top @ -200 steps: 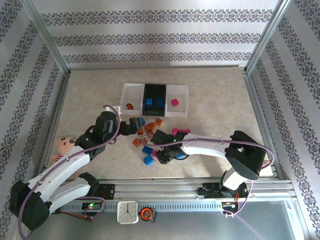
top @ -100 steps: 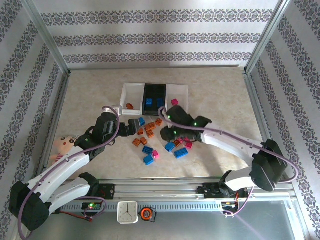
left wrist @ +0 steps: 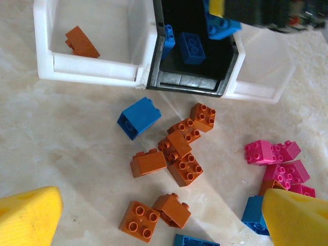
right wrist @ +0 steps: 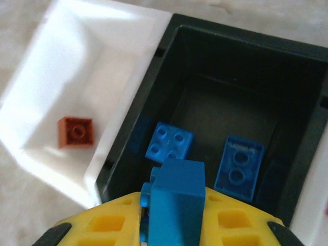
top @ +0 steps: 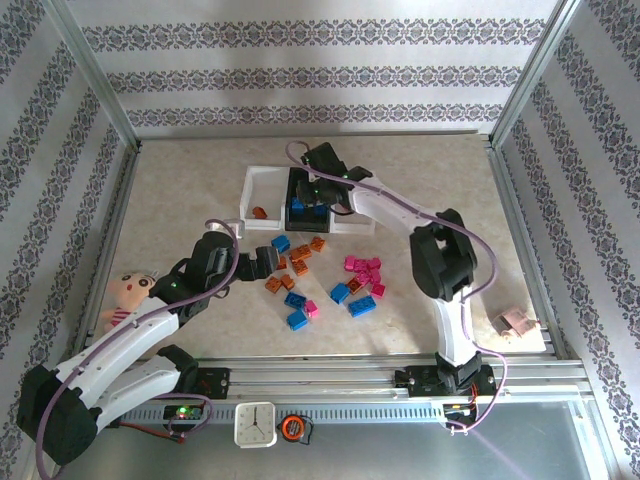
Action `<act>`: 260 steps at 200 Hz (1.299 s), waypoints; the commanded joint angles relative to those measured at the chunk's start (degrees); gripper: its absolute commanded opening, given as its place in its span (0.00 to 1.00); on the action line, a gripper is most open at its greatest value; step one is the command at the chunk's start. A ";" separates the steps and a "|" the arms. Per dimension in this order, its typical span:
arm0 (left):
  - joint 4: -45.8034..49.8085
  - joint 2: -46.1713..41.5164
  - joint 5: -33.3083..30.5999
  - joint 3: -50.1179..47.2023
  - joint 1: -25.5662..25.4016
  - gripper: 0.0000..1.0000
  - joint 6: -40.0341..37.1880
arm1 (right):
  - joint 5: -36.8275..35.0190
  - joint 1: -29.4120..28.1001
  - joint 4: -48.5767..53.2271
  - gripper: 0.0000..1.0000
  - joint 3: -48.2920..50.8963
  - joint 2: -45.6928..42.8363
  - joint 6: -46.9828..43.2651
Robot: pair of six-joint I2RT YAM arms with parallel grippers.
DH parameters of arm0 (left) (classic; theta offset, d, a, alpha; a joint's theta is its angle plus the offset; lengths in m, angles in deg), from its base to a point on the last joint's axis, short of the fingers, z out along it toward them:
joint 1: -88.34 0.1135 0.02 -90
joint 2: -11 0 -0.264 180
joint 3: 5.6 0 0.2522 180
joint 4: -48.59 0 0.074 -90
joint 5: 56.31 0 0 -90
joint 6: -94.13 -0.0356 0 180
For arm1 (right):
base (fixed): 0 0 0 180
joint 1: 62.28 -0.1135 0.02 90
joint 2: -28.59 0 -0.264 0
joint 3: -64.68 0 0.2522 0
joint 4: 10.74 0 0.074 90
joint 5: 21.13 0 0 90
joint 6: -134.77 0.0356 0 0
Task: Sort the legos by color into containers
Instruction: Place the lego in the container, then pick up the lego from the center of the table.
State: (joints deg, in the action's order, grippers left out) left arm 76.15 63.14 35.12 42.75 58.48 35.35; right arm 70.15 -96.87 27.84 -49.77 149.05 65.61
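A lab-style robot test cell: aluminium frame [top: 92, 75], wallpaper panels [top: 320, 75], marbled tabletop [top: 190, 180].

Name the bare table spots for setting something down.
Bare: the strip between the bins and the back wall; the rear right corner, between the right arm and the right rail; the patch left of the bins. Crowded: in front of the bins, where loose legos lie.
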 commanded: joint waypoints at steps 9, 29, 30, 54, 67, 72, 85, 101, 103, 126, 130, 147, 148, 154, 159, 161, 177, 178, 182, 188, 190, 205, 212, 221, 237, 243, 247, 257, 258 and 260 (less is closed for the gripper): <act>2.54 -0.63 1.27 -0.58 0.75 1.00 0.51 | -5.52 0.48 3.56 0.31 -7.43 4.32 1.60; 2.50 -0.72 1.90 -1.10 0.78 1.00 0.64 | -4.93 0.84 3.56 0.54 -9.83 5.82 2.40; 2.48 -0.63 1.90 -1.15 0.78 1.00 0.66 | -4.86 0.88 3.52 0.54 -9.90 5.79 2.43; 2.15 -0.44 3.48 -1.45 0.77 1.00 0.60 | -4.62 0.79 2.90 0.62 -9.59 3.90 2.35; 2.19 0.14 5.40 -1.22 0.75 0.98 0.25 | -3.90 0.79 1.53 0.62 -6.84 1.04 2.23; 2.40 0.76 6.30 -0.92 0.69 0.96 0.16 | -3.59 0.71 0.94 0.63 -5.42 -0.15 2.23; 2.71 2.90 8.82 -0.22 0.21 0.94 0.15 | -2.59 0.58 -0.43 0.63 -1.29 -3.44 2.35; 4.35 6.25 8.57 0.95 -2.45 0.93 -0.34 | -1.25 0.37 -2.12 0.64 5.01 -7.82 2.45; 4.56 6.60 8.32 1.12 -3.04 0.93 -0.48 | -1.14 0.37 -2.36 0.64 5.79 -8.39 2.52; 5.64 10.74 5.52 2.06 -7.95 0.91 -0.99 | -0.23 -0.09 -5.31 0.64 15.40 -14.73 3.09; 5.62 11.34 5.56 2.16 -8.28 0.90 -0.90 | -0.15 -0.04 -5.82 0.64 17.04 -15.75 3.27; 4.87 13.97 5.68 2.64 -9.54 0.86 -1.35 | 0.09 0.00 -7.55 0.64 22.96 -19.77 3.92; 4.89 14.14 5.59 2.70 -9.61 0.86 -1.35 | 0.11 0.02 -7.61 0.64 23.32 -19.98 3.93; 4.89 15.02 5.14 3.12 -10.15 0.84 -1.62 | 0.13 0.04 -7.93 0.64 25.13 -21.06 4.04; 5.08 15.87 4.55 3.51 -10.48 0.84 -1.92 | 0.21 0.05 -8.16 0.64 26.23 -21.94 4.18; 5.18 16.17 4.30 3.61 -10.61 0.84 -1.95 | 0.19 0.05 -8.24 0.64 26.70 -22.25 4.09; 5.88 18.85 2.30 4.94 -11.14 0.80 -2.57 | 0.12 0.15 -8.61 0.64 29.62 -24.23 3.97; 6.01 19.04 2.01 5.04 -11.16 0.79 -2.61 | 0.08 0.14 -8.63 0.64 29.73 -24.32 3.96; 6.37 19.60 1.07 5.40 -11.01 0.78 -2.52 | 0.11 0.21 -8.60 0.64 30.27 -24.66 4.01; 6.50 20.33 -0.35 5.68 -11.03 0.77 -2.90 | 0.11 0.32 -8.64 0.64 30.97 -25.14 3.96; 6.43 20.52 -0.63 5.89 -11.01 0.77 -2.98 | 0.12 0.31 -8.67 0.64 31.22 -25.33 3.99; 5.23 22.02 -2.27 7.05 -10.40 0.75 -4.27 | 0.17 0.49 -9.06 0.64 32.72 -26.41 4.10; 4.62 23.05 -2.48 7.75 -9.49 0.74 -4.50 | 0.19 0.57 -9.30 0.64 33.26 -26.96 4.18; 3.46 24.48 -1.92 8.42 -7.93 0.73 -4.67 | 0.26 0.65 -9.57 0.64 33.82 -27.49 4.26; 1.70 27.56 -1.09 9.80 -5.37 0.72 -5.01 | 0.33 0.78 -9.73 0.64 34.40 -28.15 4.40; 1.16 28.81 -1.36 10.60 -5.00 0.72 -5.53 | 0.30 0.80 -9.83 0.64 34.60 -28.41 4.41; 0.99 29.64 -1.54 11.26 -4.93 0.72 -5.78 | 0.24 0.84 -9.79 0.64 34.73 -28.58 4.47; 1.04 31.71 -2.15 12.85 -4.60 0.71 -6.51 | 0.23 0.93 -9.84 0.64 35.01 -29.03 4.54; 1.05 31.89 -2.23 12.95 -4.55 0.71 -6.61 | 0.22 0.93 -9.81 0.64 35.06 -29.09 4.55; 1.05 32.24 -2.40 13.20 -4.51 0.71 -6.70 | 0.33 0.93 -9.84 0.64 35.15 -29.20 4.54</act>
State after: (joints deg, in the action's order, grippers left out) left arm 79.34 91.69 34.88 52.39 52.68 31.65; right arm 69.82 -96.50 19.75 -15.61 122.45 69.02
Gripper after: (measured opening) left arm 0.720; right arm 0.640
